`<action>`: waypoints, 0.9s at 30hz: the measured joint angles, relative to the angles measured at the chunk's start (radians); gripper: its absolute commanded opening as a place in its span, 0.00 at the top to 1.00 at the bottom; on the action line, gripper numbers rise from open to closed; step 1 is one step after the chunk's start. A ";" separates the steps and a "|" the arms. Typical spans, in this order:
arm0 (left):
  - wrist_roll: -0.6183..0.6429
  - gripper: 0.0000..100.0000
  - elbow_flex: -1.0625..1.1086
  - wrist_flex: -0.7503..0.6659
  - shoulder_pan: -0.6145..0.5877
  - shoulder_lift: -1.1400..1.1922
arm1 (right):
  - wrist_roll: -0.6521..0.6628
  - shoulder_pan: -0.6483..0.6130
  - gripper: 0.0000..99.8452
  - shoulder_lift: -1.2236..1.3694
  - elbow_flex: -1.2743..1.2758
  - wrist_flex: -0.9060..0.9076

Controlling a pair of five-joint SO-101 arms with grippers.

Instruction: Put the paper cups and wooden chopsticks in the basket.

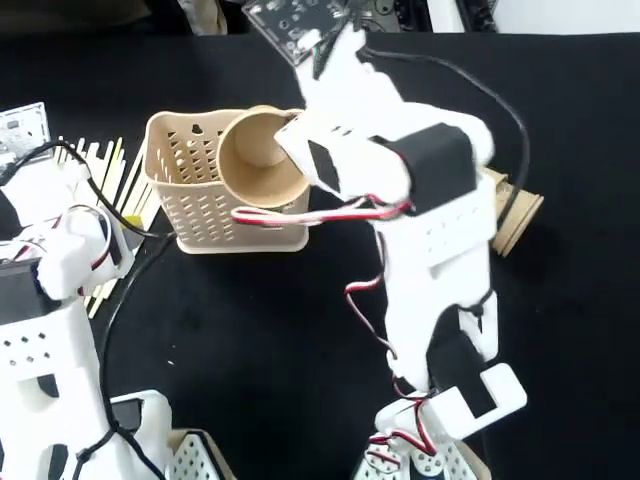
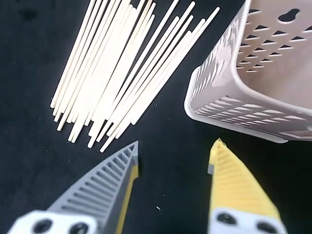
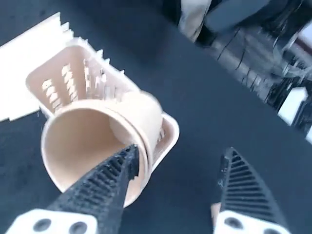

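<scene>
At the left, the chopsticks (image 2: 122,63) lie in a loose fan on the black table (image 1: 250,330), on the far side of the basket (image 1: 200,215) from the right arm, so the left arm is plainly the nearer one for them. The left gripper (image 2: 174,151) hangs over bare table with its fingers apart and nothing between them. The sticks' near ends lie just ahead of it, off toward the grey finger, and the basket wall sits ahead on the yellow finger's side. Their long axis runs away from the gripper, roughly the way the fingers point, so I reckon the jaws would have to turn across the bundle to close on it. From above, the left arm covers part of the pile, and I can't count the sticks. Further right, a cup (image 1: 262,158) lies tipped at the basket's right rim, mouth up and outward, not down inside. The right gripper (image 3: 180,152) is over it with fingers wide apart, one tip at the cup's lip, the other well clear. Whether that tip touches the lip, and whether a second cup sits behind the first, I can't make out. Past the right arm a tan shape (image 1: 520,215) pokes out, perhaps another cup, mostly hidden.
</scene>
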 measured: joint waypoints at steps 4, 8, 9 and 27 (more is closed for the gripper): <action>-0.002 0.76 0.002 0.000 0.000 0.000 | -0.002 0.017 0.74 0.000 -0.029 0.000; -0.002 0.76 0.002 -0.002 0.000 0.000 | -0.002 -0.034 0.74 0.014 -0.031 0.000; -0.002 0.76 0.002 -0.002 0.000 0.000 | -0.006 -0.054 0.74 0.032 -0.038 0.000; -0.002 0.76 -0.009 0.000 0.000 0.000 | -0.064 -0.101 0.98 0.299 -0.258 0.000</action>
